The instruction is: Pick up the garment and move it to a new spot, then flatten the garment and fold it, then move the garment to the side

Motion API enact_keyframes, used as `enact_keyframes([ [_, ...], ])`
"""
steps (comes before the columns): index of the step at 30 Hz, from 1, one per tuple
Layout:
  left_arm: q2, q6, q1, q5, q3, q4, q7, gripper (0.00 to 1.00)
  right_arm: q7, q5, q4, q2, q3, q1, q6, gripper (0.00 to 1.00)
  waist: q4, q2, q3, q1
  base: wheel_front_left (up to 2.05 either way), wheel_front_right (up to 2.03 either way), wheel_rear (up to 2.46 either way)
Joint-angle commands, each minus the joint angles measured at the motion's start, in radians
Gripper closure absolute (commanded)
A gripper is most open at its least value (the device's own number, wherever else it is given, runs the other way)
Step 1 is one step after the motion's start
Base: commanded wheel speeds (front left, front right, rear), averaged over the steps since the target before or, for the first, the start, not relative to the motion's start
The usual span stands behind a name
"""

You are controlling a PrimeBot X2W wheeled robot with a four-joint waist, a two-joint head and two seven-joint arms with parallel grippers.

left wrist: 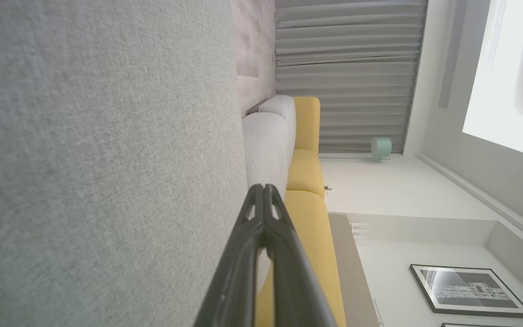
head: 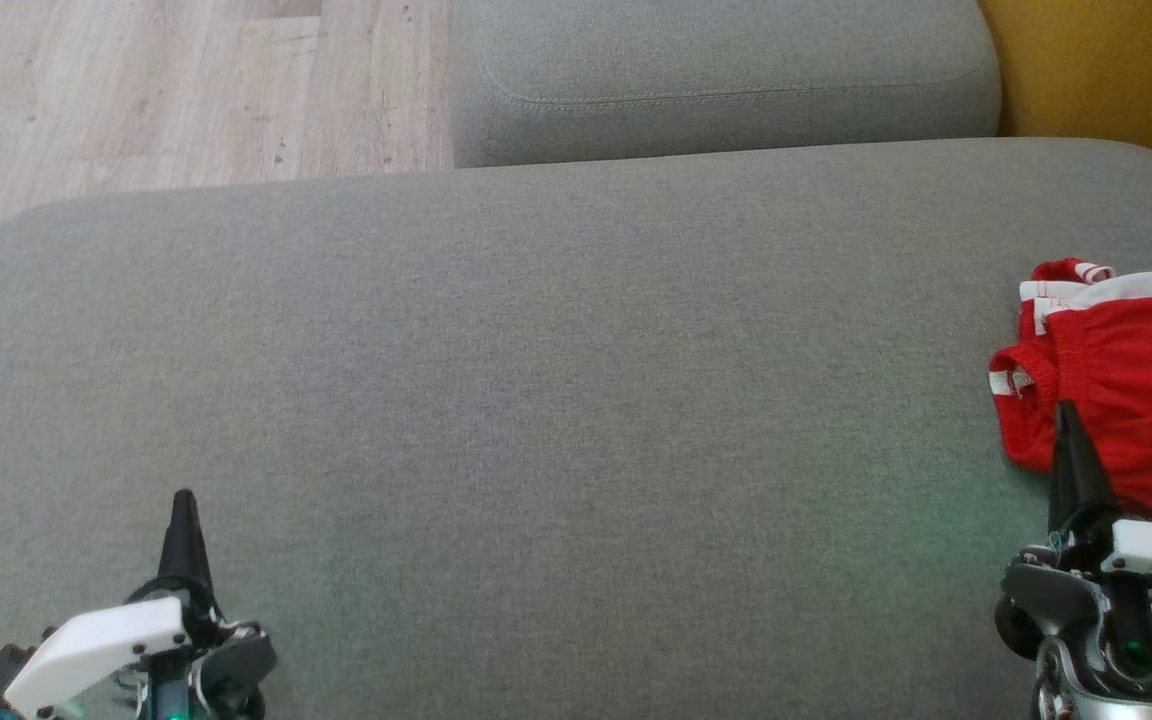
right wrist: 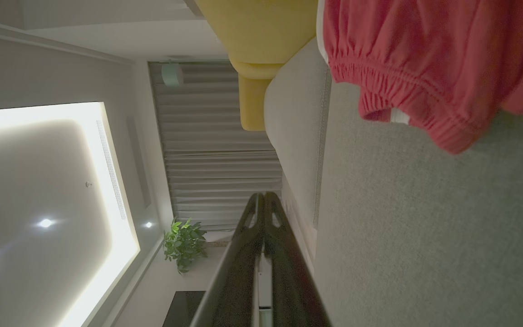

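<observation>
At frame right, the red garment [head: 1136, 390] is lying bunched by the right gripper [head: 1069, 425], which, closed and empty like the left gripper [head: 183, 510], should be opening before pinching the waistband [right wrist: 393, 97].

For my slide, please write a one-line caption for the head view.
Crumpled red garment at the right edge of a grey sofa cushion, near the shut right gripper; left gripper also shut.

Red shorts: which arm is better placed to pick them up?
Right, probably: the right gripper is close beside the shorts, while the left gripper is far across the cushion. Both are shut.
</observation>
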Motion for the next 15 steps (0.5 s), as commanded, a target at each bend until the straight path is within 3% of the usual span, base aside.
enact_keyframes([
  [1, 0.007, -0.007, -0.050, -0.006, 0.040, -0.037, 0.007, 1.00, 0.006, 0.007, -0.041, -0.005, 0.021, -0.018, -0.001, 1.00, 0.000, 0.0000, 0.000, 0.0000, 0.00, 0.00, 0.00],
  [15, 0.007, -0.007, -0.050, -0.006, 0.040, -0.037, 0.007, 1.00, 0.006, 0.007, -0.041, -0.005, 0.021, -0.018, -0.001, 1.00, 0.000, 0.0000, 0.000, 0.0000, 0.00, 0.00, 0.00],
])
